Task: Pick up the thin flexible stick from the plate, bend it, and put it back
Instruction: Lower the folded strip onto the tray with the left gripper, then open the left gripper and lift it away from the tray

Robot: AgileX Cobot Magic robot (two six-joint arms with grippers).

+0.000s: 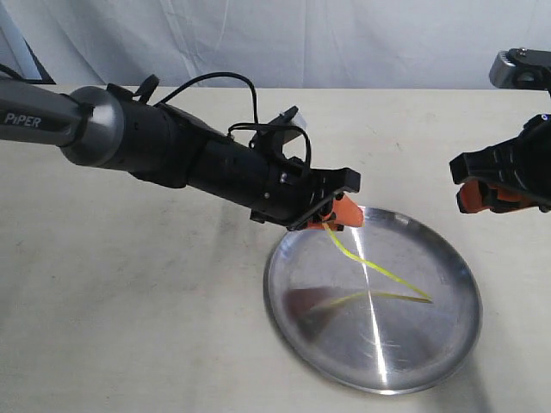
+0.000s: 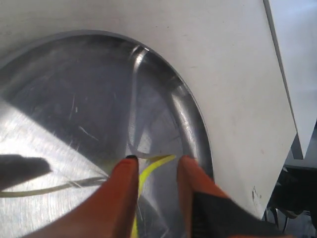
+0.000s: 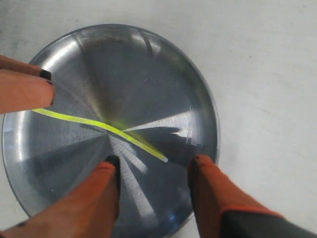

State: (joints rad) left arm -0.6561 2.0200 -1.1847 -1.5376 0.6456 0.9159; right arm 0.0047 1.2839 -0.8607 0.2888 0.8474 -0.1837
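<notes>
The stick (image 1: 392, 277) is thin and yellow; one end is up at the tips of the left gripper (image 1: 334, 215), and the rest slopes down and away from it to the far end, which is low over the middle of the plate (image 1: 301, 344); I cannot tell if that end touches the metal. In the left wrist view the stick (image 2: 148, 171) runs up between the two orange fingers (image 2: 124, 193) and lies close against one of them. The left gripper (image 2: 157, 166) is nearly closed, with only a small gap at the tips, and it is letting go of the stick. It hangs just over the rim of the shiny round plate (image 2: 195, 124); the plate spreads out below and ahead of it.

The right gripper (image 1: 472, 198) is well apart from the left one, off past the other side of the plate and higher up. In its own view the right gripper (image 3: 154, 161) is partly open with nothing in it; the plate (image 3: 198, 89) lies right under it, and the loose end of the stick (image 3: 99, 123) comes to a stop in the gap between its two fingers (image 3: 208, 193), far below them. The plate sits on a pale table (image 1: 129, 284).
</notes>
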